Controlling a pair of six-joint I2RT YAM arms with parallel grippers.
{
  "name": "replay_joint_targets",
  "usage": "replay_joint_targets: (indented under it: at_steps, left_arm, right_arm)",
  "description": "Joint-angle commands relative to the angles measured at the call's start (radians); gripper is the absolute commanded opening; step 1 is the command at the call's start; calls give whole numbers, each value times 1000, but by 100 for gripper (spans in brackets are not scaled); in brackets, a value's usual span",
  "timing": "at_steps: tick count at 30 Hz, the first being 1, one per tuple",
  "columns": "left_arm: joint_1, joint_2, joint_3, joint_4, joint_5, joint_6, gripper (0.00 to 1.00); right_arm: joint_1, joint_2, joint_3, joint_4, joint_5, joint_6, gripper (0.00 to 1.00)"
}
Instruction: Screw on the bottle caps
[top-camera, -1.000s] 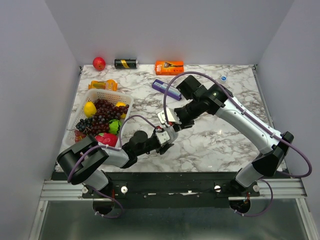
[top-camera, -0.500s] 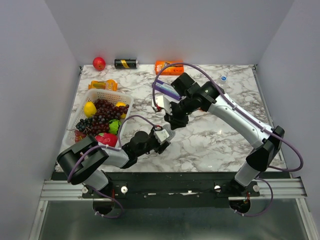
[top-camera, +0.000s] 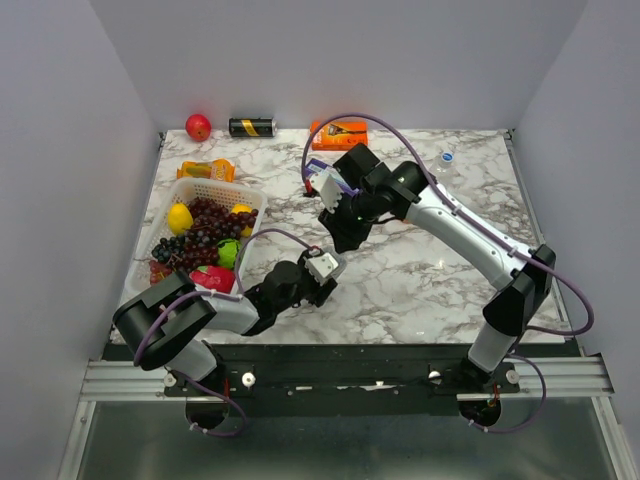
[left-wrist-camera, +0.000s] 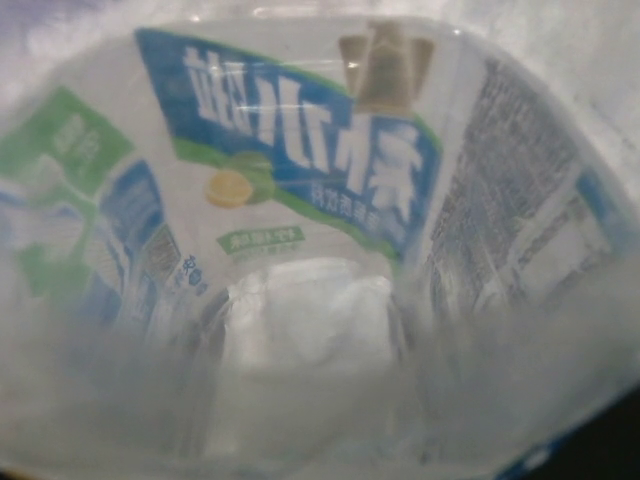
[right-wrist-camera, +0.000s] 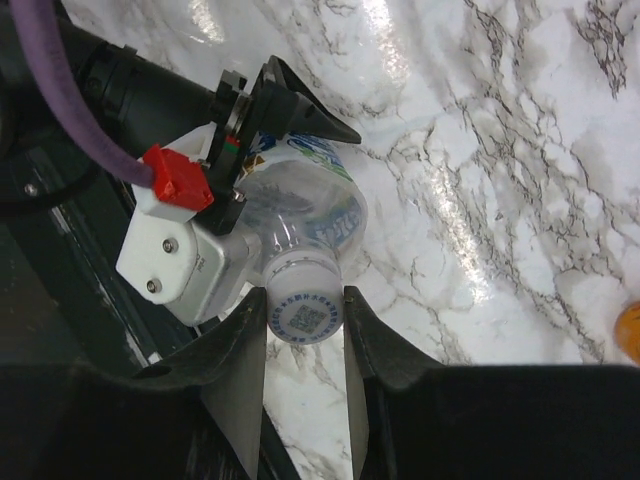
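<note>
My left gripper (top-camera: 322, 268) is shut on a clear bottle with a blue and green label (right-wrist-camera: 310, 215), holding it near the table's front middle. That bottle fills the left wrist view (left-wrist-camera: 300, 200), where the fingers are hidden. A whitish cap (right-wrist-camera: 305, 305) sits on the bottle's neck. My right gripper (right-wrist-camera: 305, 320) is closed on this cap, one finger touching each side; it hangs over the bottle in the top view (top-camera: 342, 238). A blue cap (top-camera: 447, 157) lies at the back right. The other bottles and the orange cap are not clearly in view.
A white basket (top-camera: 225, 187) full of fruit stands at the left. A red fruit (top-camera: 198, 127), a black can (top-camera: 252, 127) and an orange box (top-camera: 338, 133) line the back edge. An orange packet (top-camera: 207, 170) and a purple packet (top-camera: 322, 170) lie nearby.
The right arm has swung left and back, turning its wrist over the bottle. The left gripper has shifted and tilted slightly with the bottle.
</note>
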Motion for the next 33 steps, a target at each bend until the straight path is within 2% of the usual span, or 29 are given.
replay_joint_targets:
  at_steps: [1, 3, 4, 10, 15, 20, 25, 26, 29, 30, 32, 33]
  left_arm:
    - [22, -48, 98, 169, -124, -115, 0]
    - [24, -45, 95, 153, -126, -124, 0]
    - [24, -44, 93, 149, -123, -127, 0]
    - [24, -26, 61, 127, -88, -118, 0]
    - [25, -5, 70, 81, -60, -109, 0]
    - [28, 0, 82, 35, -36, -110, 0]
    - [36, 0, 95, 12, 3, -101, 0]
    - [39, 0, 95, 12, 51, -92, 0]
    - [39, -14, 86, 14, 145, -25, 0]
    - [44, -27, 78, 9, 174, 4, 0]
    - [47, -47, 72, -14, 214, 77, 0]
    - [53, -64, 70, -31, 263, 98, 0]
  right_arm:
    - [32, 72, 11, -181, 33, 167, 23]
    - [31, 78, 30, -182, 36, 178, 25]
    - [31, 84, 36, -182, 33, 172, 34]
    - [29, 115, 145, -191, 37, 116, 62]
    - [29, 168, 358, -202, 14, 107, 68]
    - [29, 221, 551, -269, -56, 100, 79]
    - [29, 141, 539, -282, -115, 46, 87]
    - [26, 127, 536, -270, -130, 23, 88]
    - [17, 25, 452, -228, -205, -176, 87]
    - [12, -17, 405, -202, -225, -333, 86]
    - [-5, -154, 223, -117, -272, -495, 84]
    - [-9, -193, 158, -96, -282, -658, 84]
